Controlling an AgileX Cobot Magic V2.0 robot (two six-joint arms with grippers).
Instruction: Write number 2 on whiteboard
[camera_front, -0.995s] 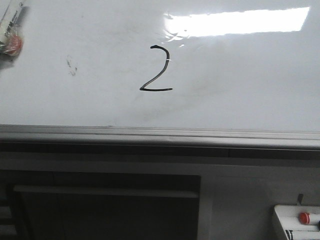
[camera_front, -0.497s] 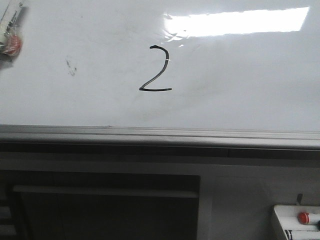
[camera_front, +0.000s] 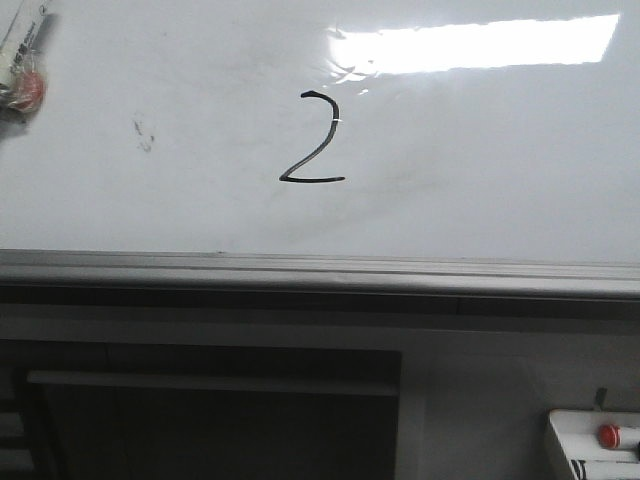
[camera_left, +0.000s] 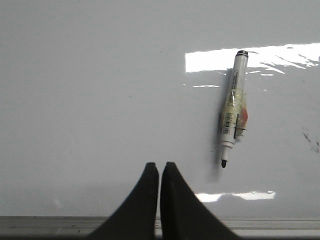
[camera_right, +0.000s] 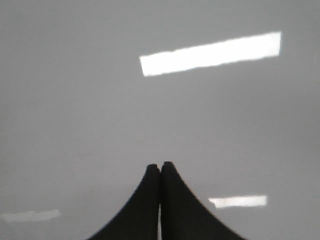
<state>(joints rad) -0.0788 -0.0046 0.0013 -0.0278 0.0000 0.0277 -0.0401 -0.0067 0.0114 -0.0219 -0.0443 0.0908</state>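
A black handwritten number 2 (camera_front: 315, 140) stands on the whiteboard (camera_front: 480, 190) near its middle, just below-left of the bright light reflection. A white marker (camera_left: 234, 112) with its black tip bare lies on the board in the left wrist view; its end also shows at the front view's far left edge (camera_front: 22, 60). My left gripper (camera_left: 159, 166) is shut and empty, apart from the marker, near the board's grey edge rail (camera_left: 60, 222). My right gripper (camera_right: 160, 166) is shut and empty over bare board. Neither gripper shows in the front view.
Faint dark smudge specks (camera_front: 143, 133) lie left of the digit. The grey rail (camera_front: 320, 270) runs along the board's near edge. A white box with a red-capped item (camera_front: 600, 440) sits at the lower right, below the board.
The marker at the front view's left edge has stayed in about the same place. The digit and board are unchanged.
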